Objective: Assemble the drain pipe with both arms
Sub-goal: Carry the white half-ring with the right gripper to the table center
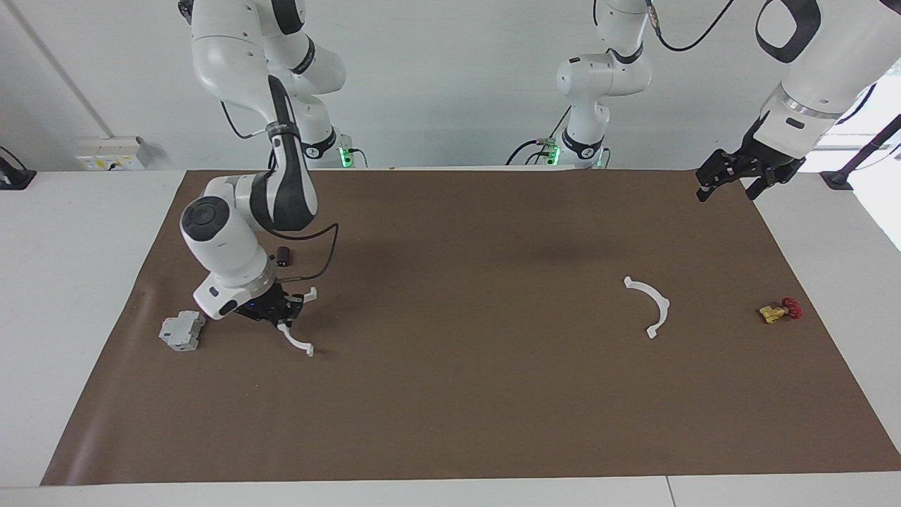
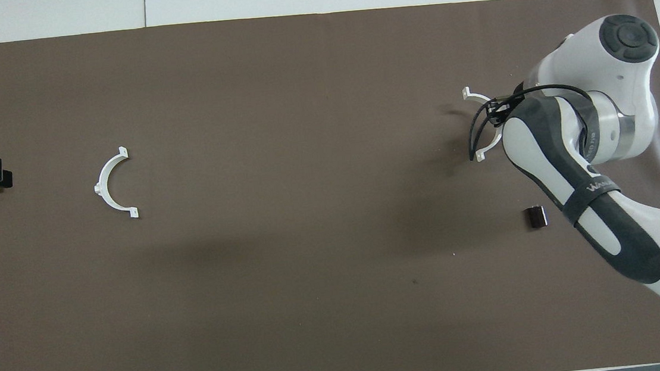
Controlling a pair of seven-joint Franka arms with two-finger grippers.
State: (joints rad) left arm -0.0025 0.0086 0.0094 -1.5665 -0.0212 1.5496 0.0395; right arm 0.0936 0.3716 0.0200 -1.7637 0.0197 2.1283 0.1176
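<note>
Right gripper [image 1: 276,312] is clamped on one white half-ring [image 1: 295,336] near the middle of its arc, at the right arm's end of the table. The arc looks slightly clear of the mat, one tabbed end hanging down, the other poking out beside the wrist. A mid-arc hold probably leaves both tabs free for mating.

Largest to smallest:

- Brown mat [image 1: 457,394] covers nearly the whole table; every part but the held one sits on it.
- Right arm [image 1: 232,246] is bent low over the mat, its gripper hiding the middle of the held piece in the overhead view.
- Left arm [image 1: 809,98] waits high over the mat corner at its own end, left gripper [image 1: 732,179] released and empty. It has no part yet, so holding off makes sense.
- Second half-ring [image 1: 651,304] lies flat toward the left arm's end, well apart from the held one and untouched. It is probably the left arm's pickup.
- Grey boxy block [image 1: 181,331] rests near the right gripper, not touching it.
- Yellow valve with red knob [image 1: 780,310] sits near the mat edge at the left arm's end.
- Small dark block [image 1: 283,257] lies nearer to the robots than the right gripper.

Judgement: first pickup done; the halves are not yet brought together.
</note>
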